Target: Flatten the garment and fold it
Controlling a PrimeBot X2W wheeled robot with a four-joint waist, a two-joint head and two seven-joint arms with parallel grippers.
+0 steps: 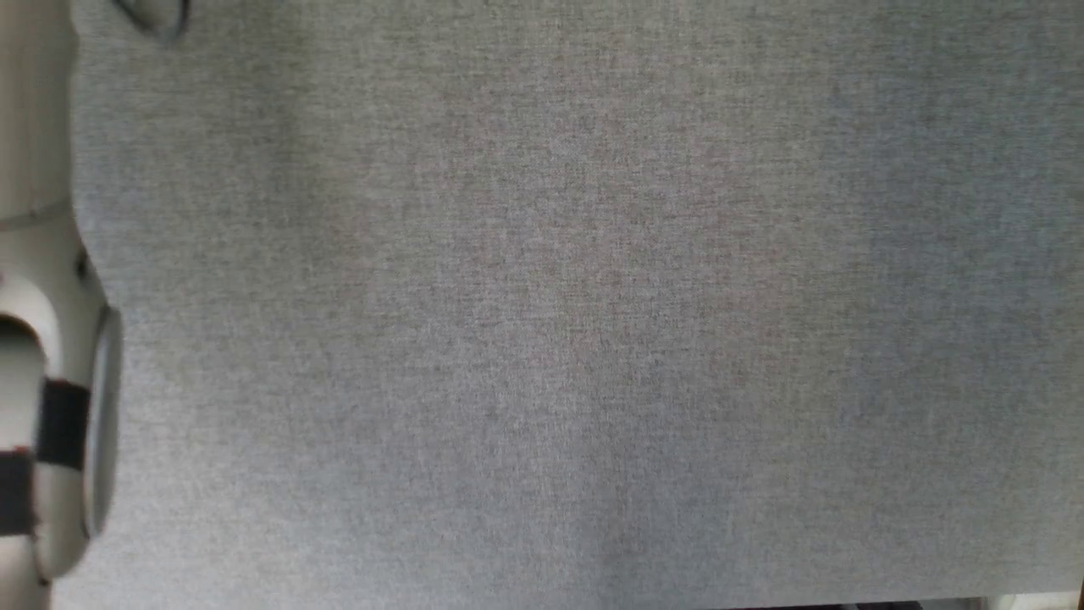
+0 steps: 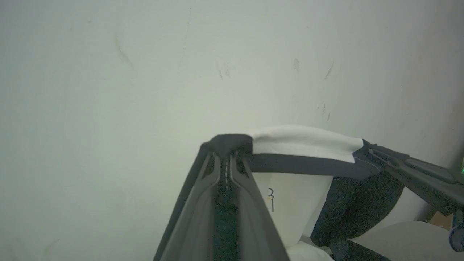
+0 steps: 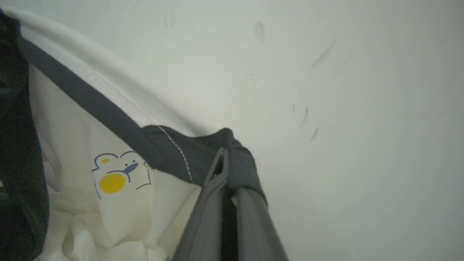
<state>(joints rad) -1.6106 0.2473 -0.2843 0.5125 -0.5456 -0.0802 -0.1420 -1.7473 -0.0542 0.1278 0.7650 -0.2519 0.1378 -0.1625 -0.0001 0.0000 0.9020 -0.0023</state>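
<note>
We saw the left end effector [image 2: 226, 159] and the right end effector [image 3: 225, 154] each pinched tight on the garment [image 2: 304, 143], which hung stretched between them against a wall [image 2: 108, 90], its lower part cut off.

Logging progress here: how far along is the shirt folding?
Done: left gripper and right gripper are shut on the black trim of the shirt. In hand: it hangs stretched between them. Left: laying it flat on the grey surface, then every fold.
</note>
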